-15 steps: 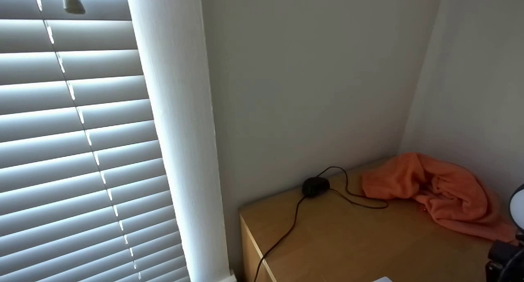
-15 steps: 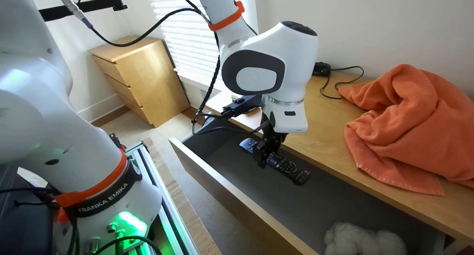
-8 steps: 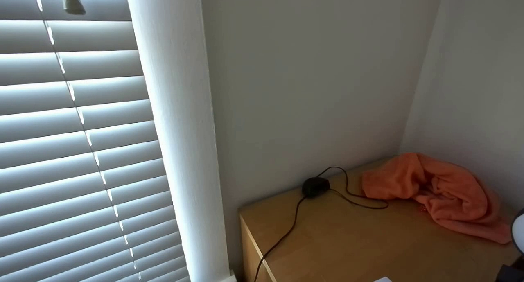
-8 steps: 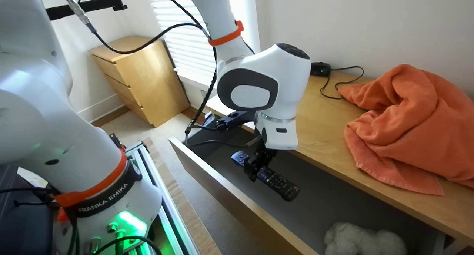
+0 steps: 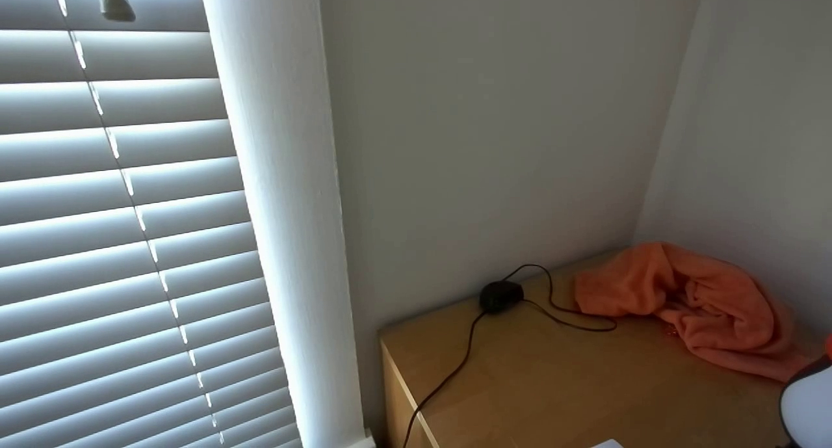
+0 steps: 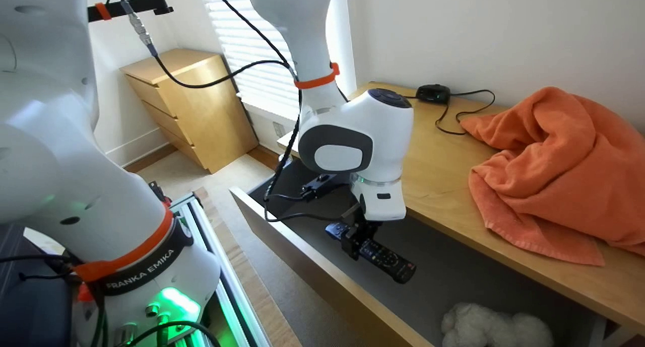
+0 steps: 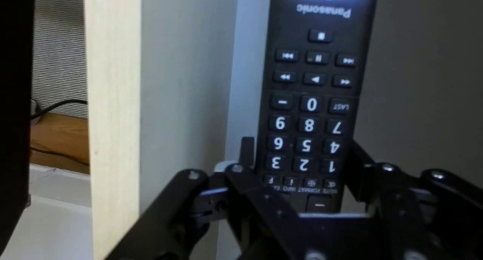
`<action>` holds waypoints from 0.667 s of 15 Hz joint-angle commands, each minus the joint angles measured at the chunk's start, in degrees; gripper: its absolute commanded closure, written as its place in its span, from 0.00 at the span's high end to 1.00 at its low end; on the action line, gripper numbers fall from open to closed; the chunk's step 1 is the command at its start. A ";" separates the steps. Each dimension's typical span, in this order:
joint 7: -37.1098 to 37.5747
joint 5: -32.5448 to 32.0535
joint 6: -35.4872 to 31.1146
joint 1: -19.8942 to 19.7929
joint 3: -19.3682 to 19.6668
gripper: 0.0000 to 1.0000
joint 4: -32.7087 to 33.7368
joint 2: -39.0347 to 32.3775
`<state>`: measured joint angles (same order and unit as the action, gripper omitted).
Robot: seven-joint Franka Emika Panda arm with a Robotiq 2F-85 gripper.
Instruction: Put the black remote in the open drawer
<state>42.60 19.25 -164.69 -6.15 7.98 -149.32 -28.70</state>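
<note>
The black remote (image 6: 388, 260) is a flat oblong slab with rows of buttons. My gripper (image 6: 359, 240) is shut on it near its middle, over the open drawer (image 6: 322, 282) with its grey inside and pale wooden front. In the wrist view the remote (image 7: 315, 90) lies between the two fingers of the gripper (image 7: 302, 150), buttons facing the camera. The drawer's front edge (image 7: 113, 120) stands to the left there. The remote hangs tilted inside the drawer opening; I cannot tell whether it touches the floor. In an exterior view only part of the arm (image 5: 809, 406) shows.
A white fluffy thing (image 6: 496, 327) lies in the drawer's near end. An orange towel (image 6: 554, 176) and a black plug with cable (image 6: 433, 93) lie on the wooden top (image 6: 443, 181) behind the drawer. A small wooden cabinet (image 6: 196, 110) stands farther back.
My gripper has moved down, deeper into the drawer, carrying the remote with it. In the last half second it has also shifted slightly right in an exterior view. The drawer has not moved.
</note>
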 commanded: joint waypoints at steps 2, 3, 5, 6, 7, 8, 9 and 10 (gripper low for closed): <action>-4.31 4.95 -2.38 -4.03 -4.36 0.31 4.62 -6.11; -5.07 5.43 -2.02 -4.61 -4.82 0.31 5.76 -7.15; -6.07 6.42 -1.78 -5.40 -5.56 0.31 7.71 -9.20; -6.64 6.96 -1.90 -5.77 -5.88 0.31 8.60 -10.20; -7.13 7.36 -1.93 -6.12 -6.19 0.31 9.38 -11.10; -7.70 7.58 -1.87 -6.31 -6.32 0.31 10.13 -12.06; -8.06 7.75 -1.86 -6.35 -6.31 0.31 10.82 -12.98; -8.60 8.24 -2.08 -6.65 -6.63 0.31 11.45 -13.97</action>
<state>36.85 25.21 -165.78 -11.24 2.67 -140.26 -39.27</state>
